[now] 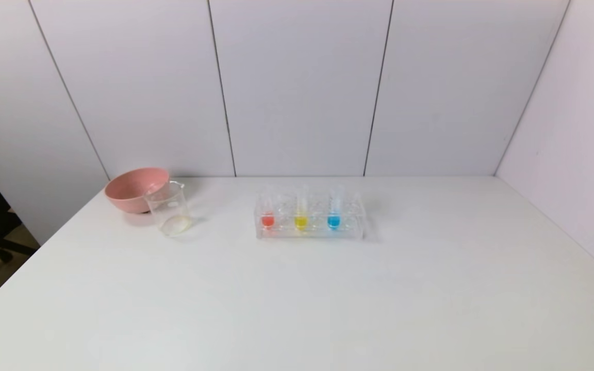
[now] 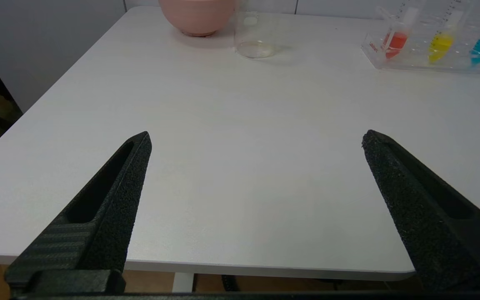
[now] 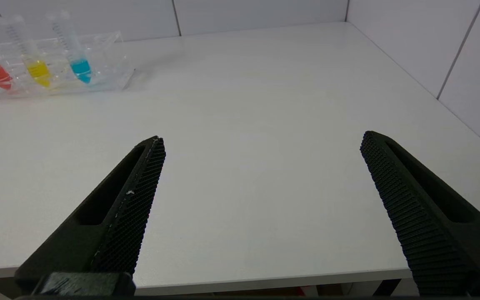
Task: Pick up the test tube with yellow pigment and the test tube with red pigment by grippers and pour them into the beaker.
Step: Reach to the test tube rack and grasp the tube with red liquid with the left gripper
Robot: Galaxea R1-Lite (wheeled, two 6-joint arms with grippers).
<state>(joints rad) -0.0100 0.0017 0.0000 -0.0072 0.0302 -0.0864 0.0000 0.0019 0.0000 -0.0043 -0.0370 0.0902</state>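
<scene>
Both the left gripper (image 2: 256, 137) and right gripper (image 3: 261, 139) hang wide open off the worktop's near edge. The test tube with yellow pigment (image 1: 301, 211) and the test tube with red pigment (image 1: 267, 210) look like thin, slick, probably fragile plastic or glass, so pinch gently high on the clear shaft.

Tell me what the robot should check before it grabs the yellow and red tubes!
1. Left hand open: ok, fingers wide apart over the table's near edge.
2. Right hand open: ok, also wide apart, at the near edge.
3. Yellow tube upright in rack: ok.
4. Red tube upright in rack: ok, beside the yellow.
5. Beaker standing, mouth up: ok, just in front of the pink bowl.
6. Blue tube out of the way: not ok, right next to the yellow.
</scene>
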